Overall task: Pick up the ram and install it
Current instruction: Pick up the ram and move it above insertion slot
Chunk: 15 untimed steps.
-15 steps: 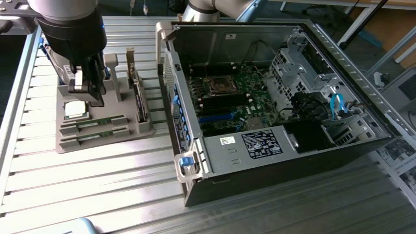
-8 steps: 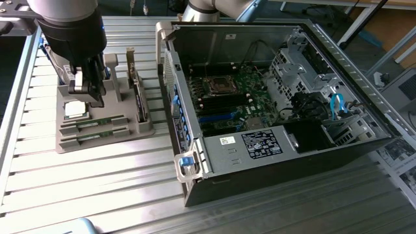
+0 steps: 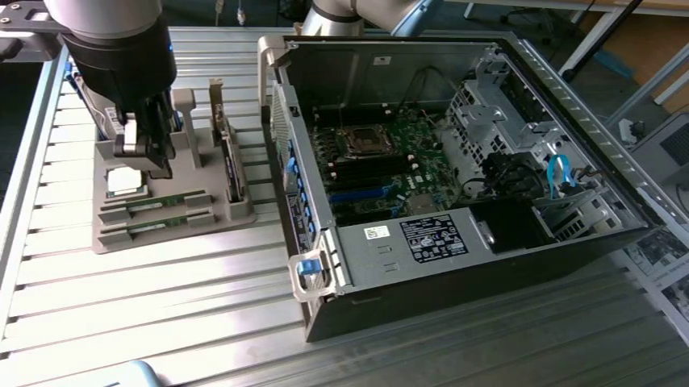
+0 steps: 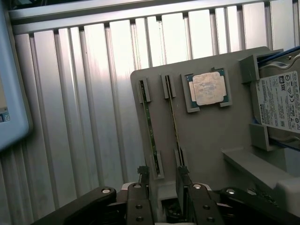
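Two thin green ram sticks lie side by side in slots of a grey holder (image 3: 173, 230), one (image 3: 161, 202) nearer the gripper and the other (image 3: 161, 225) beyond it. In the wrist view they appear edge-on as ram (image 4: 151, 136) and ram (image 4: 174, 119). My gripper (image 3: 148, 165) hangs just above the holder, to one side of the square silver processor chip (image 3: 124, 182) and close to the sticks' ends. It is open and holds nothing. In the wrist view the gripper (image 4: 162, 180) has one dark fingertip (image 4: 142, 174) on each side of the gap between the sticks.
The open computer case (image 3: 323, 266) lies on the exterior view's right, its motherboard (image 3: 415, 161) showing black and blue memory slots (image 3: 366, 173). A silver hard drive (image 4: 281, 103) stands on edge in the holder. Everything rests on a ribbed aluminium table (image 3: 161, 306). A pale blue object (image 4: 11, 93) sits nearby.
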Tool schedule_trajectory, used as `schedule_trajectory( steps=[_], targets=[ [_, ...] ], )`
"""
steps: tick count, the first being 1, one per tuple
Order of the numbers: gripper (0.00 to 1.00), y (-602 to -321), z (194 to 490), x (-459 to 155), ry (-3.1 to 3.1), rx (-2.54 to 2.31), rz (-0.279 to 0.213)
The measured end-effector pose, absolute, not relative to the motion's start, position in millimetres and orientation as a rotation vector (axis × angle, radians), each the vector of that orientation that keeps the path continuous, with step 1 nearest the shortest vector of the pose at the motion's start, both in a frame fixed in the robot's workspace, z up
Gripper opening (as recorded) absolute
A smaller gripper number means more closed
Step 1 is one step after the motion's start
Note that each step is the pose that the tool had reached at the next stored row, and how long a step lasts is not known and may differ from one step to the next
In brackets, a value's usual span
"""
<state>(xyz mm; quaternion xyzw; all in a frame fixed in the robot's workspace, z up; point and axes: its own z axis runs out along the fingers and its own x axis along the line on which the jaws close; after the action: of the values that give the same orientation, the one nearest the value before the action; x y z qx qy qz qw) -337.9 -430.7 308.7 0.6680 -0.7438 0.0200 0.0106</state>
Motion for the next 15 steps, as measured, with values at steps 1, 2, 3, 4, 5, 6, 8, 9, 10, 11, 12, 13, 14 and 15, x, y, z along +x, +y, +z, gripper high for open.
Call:
schedule_trajectory(
  steps=[1,2,3,4,5,6,8,9,10,11,12,13,14,15],
  targets=[
    [0.36,-430.7,308.4,-338.0,-2.321,2.084,0.062],
    [0.36,-430.7,308.2,-338.1,-2.321,2.084,0.062],
    [0.36,-430.7,308.0,-338.1,-2.321,2.084,0.062],
    [0.36,-430.7,307.7,-338.2,-2.321,2.084,0.062],
    [0.36,-430.7,307.5,-338.2,-2.321,2.084,0.062],
    [0.36,-430.8,307.3,-338.3,-2.321,2.084,0.062],
    [0.36,-430.8,306.8,-338.4,-2.321,2.084,0.062],
    [0.36,-430.8,306.6,-338.5,-2.321,2.084,0.062],
    [0.36,-430.8,306.3,-338.5,-2.321,2.085,0.062],
    [0.36,-430.8,306.1,-338.6,-2.321,2.084,0.062],
    [0.36,-430.7,305.9,-338.6,-2.321,2.084,0.062],
    [0.36,-430.7,305.7,-338.7,-2.321,2.084,0.062],
    [0.36,-430.8,305.5,-338.7,-2.321,2.084,0.062],
    [0.36,-430.8,305.3,-338.8,-2.321,2.084,0.062]
  ],
)
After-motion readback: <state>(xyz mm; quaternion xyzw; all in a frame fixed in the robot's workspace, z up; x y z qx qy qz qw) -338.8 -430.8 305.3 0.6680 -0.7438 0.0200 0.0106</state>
